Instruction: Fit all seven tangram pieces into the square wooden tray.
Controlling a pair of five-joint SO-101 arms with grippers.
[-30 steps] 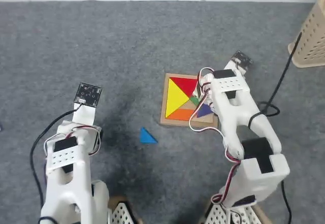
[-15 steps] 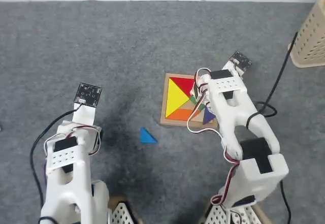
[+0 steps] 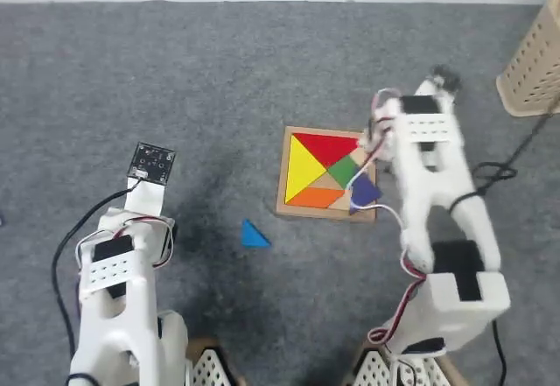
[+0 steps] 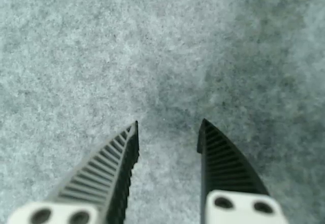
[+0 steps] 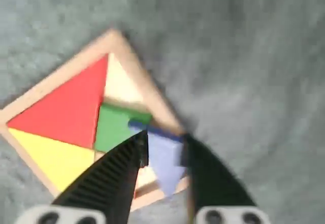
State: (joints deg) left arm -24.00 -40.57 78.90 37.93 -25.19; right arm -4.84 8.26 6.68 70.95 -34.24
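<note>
While my right hand [image 5: 163, 141] is closing above the purple piece [image 5: 165, 159], that piece sits across the rim of the wooden tray [image 3: 283, 172], right by the green piece [image 5: 112, 127].
Seating step, I reckon: it needs squaring to the bare gap, then lowering flat. Left hand [image 4: 167, 132] is spread apart over bare desk [image 3: 175, 80], and the blue triangle [image 3: 255, 235] lies outside the tray.

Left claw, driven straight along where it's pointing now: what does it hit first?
The grey mat, most likely: the left claw has bare mat ahead of it in its wrist view. The blue triangle sits off to its side in the high view, so probably missed, though depth is unclear.
</note>
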